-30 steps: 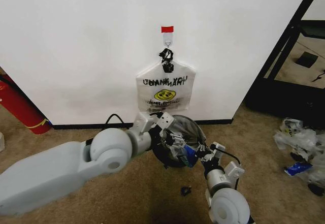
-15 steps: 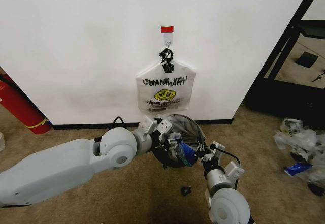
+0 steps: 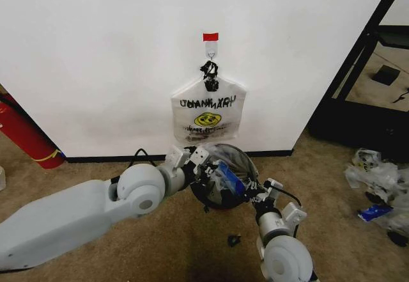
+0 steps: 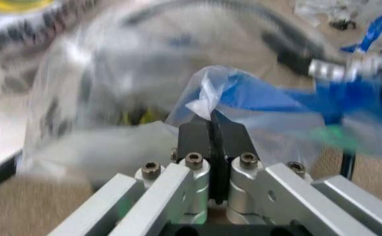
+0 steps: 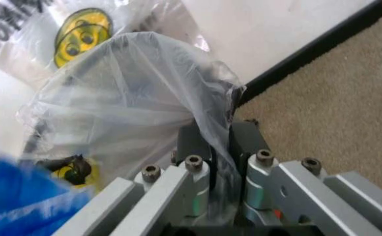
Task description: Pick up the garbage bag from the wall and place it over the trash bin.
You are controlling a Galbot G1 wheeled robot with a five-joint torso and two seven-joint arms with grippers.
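The garbage bag [image 3: 223, 178] sits stretched over the trash bin [image 3: 211, 200] at the foot of the wall [image 3: 96, 58], held from both sides. Your left gripper [image 4: 212, 117] has its fingers pressed together on a fold of film; your right gripper [image 5: 218, 142] pinches the opposite edge. Judged risk — the thin plastic tears, or slips off the rim, if either arm pulls harder. A like bag [image 3: 209, 111] hangs on the hook above — do not confuse them.
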